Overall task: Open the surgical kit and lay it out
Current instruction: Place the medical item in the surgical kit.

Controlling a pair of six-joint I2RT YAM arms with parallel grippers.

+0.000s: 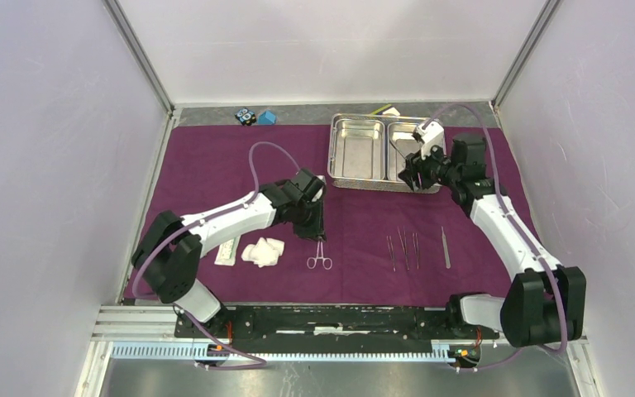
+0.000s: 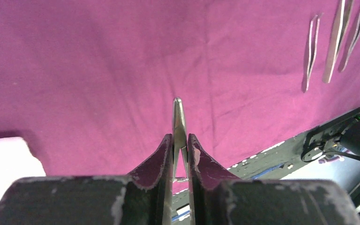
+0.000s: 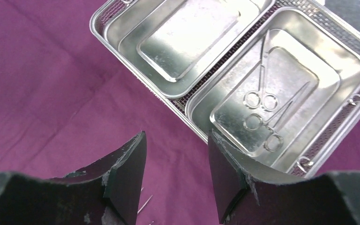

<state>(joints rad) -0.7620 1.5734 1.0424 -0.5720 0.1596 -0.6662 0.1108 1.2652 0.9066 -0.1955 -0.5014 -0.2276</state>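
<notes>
A dark-purple cloth (image 1: 215,165) is spread flat over most of the desk (image 1: 207,114), and at the far edge, off the cloth, sit a black block (image 1: 245,117) and a blue block (image 1: 266,117) side by side. At the left of the cloth, toward the near edge, a flat white packet (image 1: 226,251) lies just beside a wad of white gauze (image 1: 263,251). Right of the gauze, the left hand (image 1: 316,231) points down and pinches a slim steel clamp (image 1: 319,261) by its shank, with the ring handles on the near side of the fingers. Whether the rings rest on the cloth cannot be told. In the left wrist view, the left hand (image 2: 180,138) has its fingers pressed tight on the clamp (image 2: 178,112), which shows edge-on as a thin strip sticking out past the fingertips. Further right, three tweezers (image 1: 403,248) and a scalpel handle lie in a row on the cloth, apart from one another, each running near to far. Behind them, at the far side of the cloth, stands the shiny steel tray (image 1: 358,153) with two compartments. The right hand (image 1: 413,178) hangs at the near edge of its right compartment. In the right wrist view, the right hand (image 3: 176,173) has its fingers (image 3: 129,173) spread apart with nothing between them. Beyond them, the tray (image 3: 187,37) shows its left compartment bare, while a pair of clamps (image 3: 261,99) lies crossed on the floor of the right one.
</notes>
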